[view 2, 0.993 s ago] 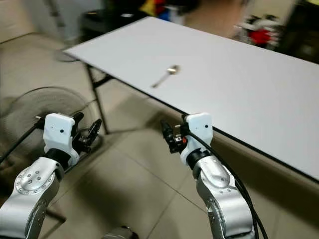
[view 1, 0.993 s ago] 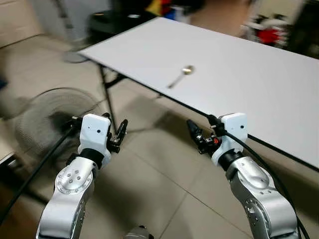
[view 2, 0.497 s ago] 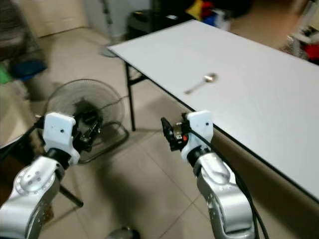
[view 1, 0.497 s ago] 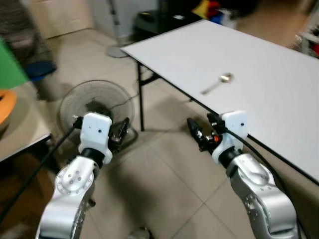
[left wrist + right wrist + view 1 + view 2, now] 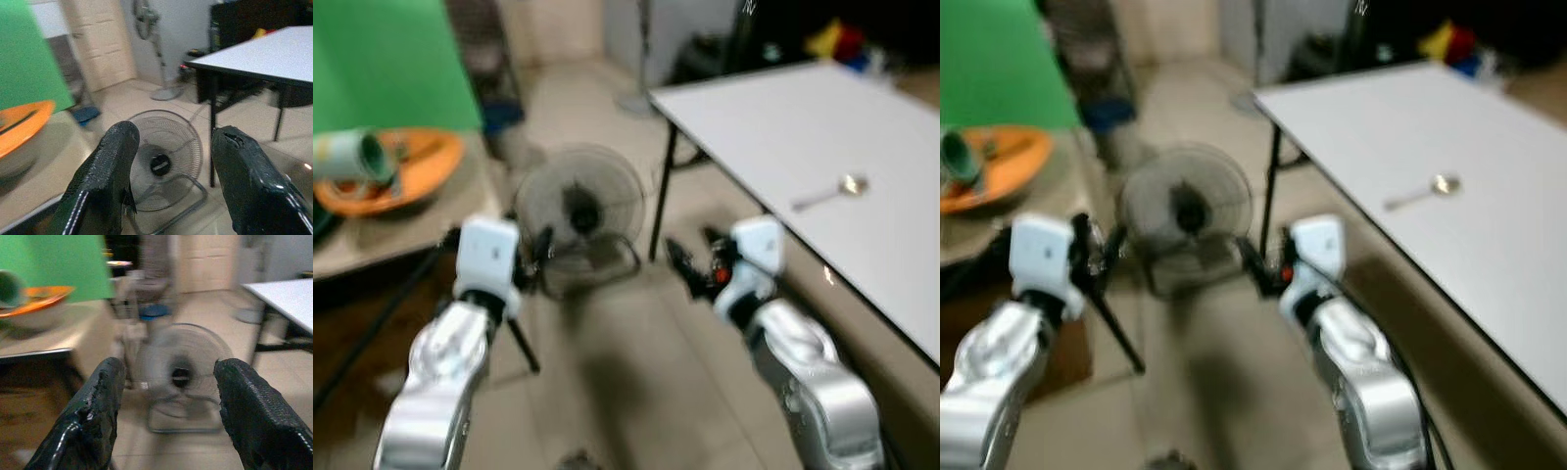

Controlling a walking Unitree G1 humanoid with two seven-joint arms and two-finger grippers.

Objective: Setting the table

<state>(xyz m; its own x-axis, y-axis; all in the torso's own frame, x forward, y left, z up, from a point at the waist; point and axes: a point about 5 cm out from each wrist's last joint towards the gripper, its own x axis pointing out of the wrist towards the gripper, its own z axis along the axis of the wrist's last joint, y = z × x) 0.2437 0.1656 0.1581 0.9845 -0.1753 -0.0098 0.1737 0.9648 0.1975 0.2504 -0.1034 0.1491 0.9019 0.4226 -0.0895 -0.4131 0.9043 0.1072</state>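
Standing on the tiled floor [image 5: 636, 392], a round fan [image 5: 578, 211] sits between the two raised arms, just off the corner of the white worktop [image 5: 773, 108]. Left of the fan, a lower surface carries an orange dish [image 5: 396, 181] and what looks like a pale green cup [image 5: 352, 155], though blur makes this uncertain. The left hand [image 5: 171, 161] and right hand [image 5: 168, 396] both hang open and empty before the fan. A spoon [image 5: 827, 193] lies on the worktop, well apart from the right hand.
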